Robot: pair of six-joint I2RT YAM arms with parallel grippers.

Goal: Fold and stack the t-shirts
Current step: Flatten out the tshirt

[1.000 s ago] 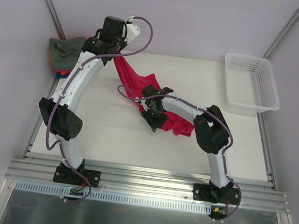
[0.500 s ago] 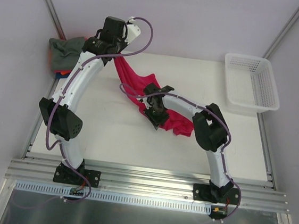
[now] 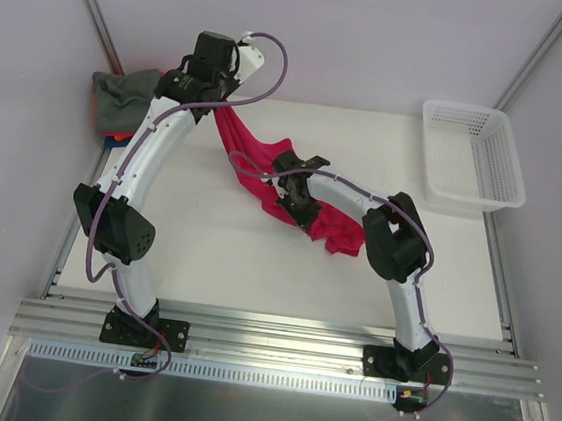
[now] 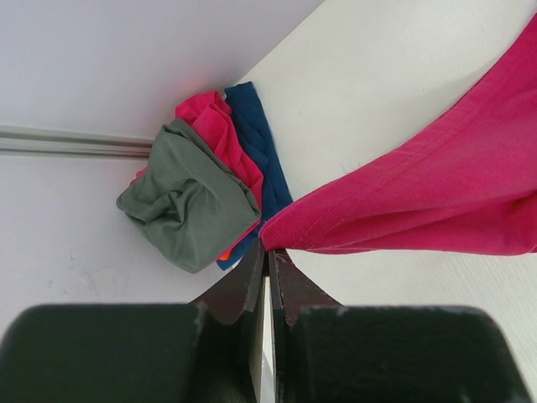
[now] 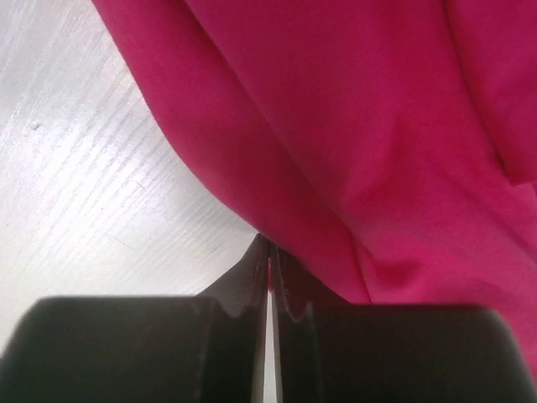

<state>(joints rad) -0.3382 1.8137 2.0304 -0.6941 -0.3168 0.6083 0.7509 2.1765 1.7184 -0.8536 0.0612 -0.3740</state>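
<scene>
At far-left corner, shirt pile (image 3: 121, 101) (basket (image 3: 468, 202) opposite); left fingers (image 4: 247, 281), right fingers (image 5: 252, 273) pinch red shirt (image 3: 242, 146).

The table (image 3: 206, 253) bears a crimson t-shirt (image 3: 336, 230), a shirt pile (image 3: 122, 99) and a basket (image 3: 468, 201).

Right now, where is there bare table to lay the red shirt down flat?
Widest bare patch: the table in front, between the red shirt and the near edge. Another lies between the red shirt and the basket. The far left corner is crowded: the shirt pile and the left gripper pinching the red shirt.
</scene>
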